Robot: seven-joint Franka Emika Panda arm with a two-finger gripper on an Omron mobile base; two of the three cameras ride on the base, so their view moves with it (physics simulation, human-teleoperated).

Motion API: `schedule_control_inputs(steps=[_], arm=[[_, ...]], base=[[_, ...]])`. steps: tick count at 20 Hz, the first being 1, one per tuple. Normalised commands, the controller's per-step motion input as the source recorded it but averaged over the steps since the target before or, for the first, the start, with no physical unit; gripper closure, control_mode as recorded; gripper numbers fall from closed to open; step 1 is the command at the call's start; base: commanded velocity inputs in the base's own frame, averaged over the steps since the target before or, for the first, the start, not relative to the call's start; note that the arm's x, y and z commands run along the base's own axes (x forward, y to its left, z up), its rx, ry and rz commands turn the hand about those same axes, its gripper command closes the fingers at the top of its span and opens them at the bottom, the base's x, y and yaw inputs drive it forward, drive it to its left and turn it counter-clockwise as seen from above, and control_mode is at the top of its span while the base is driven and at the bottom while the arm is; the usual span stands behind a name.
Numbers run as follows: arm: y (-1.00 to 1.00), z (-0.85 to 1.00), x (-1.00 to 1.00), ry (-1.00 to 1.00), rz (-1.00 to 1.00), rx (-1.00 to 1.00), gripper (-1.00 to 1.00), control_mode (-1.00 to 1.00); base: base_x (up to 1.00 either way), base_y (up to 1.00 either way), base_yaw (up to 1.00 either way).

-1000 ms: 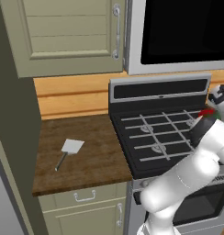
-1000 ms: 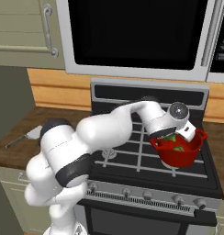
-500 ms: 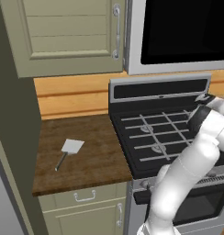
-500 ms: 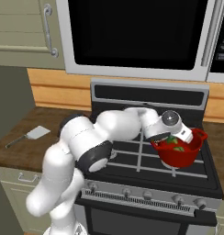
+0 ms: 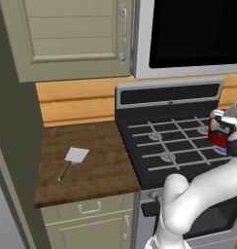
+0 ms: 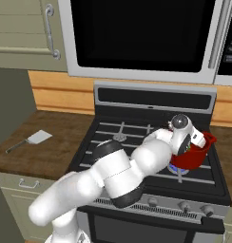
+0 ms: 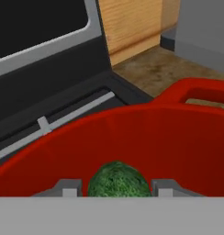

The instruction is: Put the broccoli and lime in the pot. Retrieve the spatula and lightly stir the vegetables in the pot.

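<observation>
Our hand (image 7: 114, 189) hangs inside the red pot (image 7: 132, 137), its two tips either side of the broccoli (image 7: 117, 180); we cannot tell whether they grip it. That pot (image 6: 191, 159) stands on the stove's (image 6: 132, 137) front right burner. Well apart, on the wooden worktop (image 5: 98, 160), lies the spatula (image 5: 72, 160).

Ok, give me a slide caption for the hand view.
End effector straddling the broccoli inside the red pot on the stove.
</observation>
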Motion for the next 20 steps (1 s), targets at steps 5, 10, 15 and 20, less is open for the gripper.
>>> schedule_control_inputs(steps=[5,10,15,20], arm=[[-0.07,0.10,-0.23,0.00,0.04,0.00,-1.00,-1.00],[-0.04,0.47,-0.73,0.00,0.01,0.02,-1.00,-1.00],[0.00,0.97,-0.94,-0.04,0.01,0.05,-1.00,-1.00],[0.32,0.80,-0.99,0.00,0.03,0.02,-1.00,-1.00]], base=[[0.00,0.00,0.00],[0.00,0.00,0.00],[0.00,0.00,0.00],[0.00,0.00,0.00]])
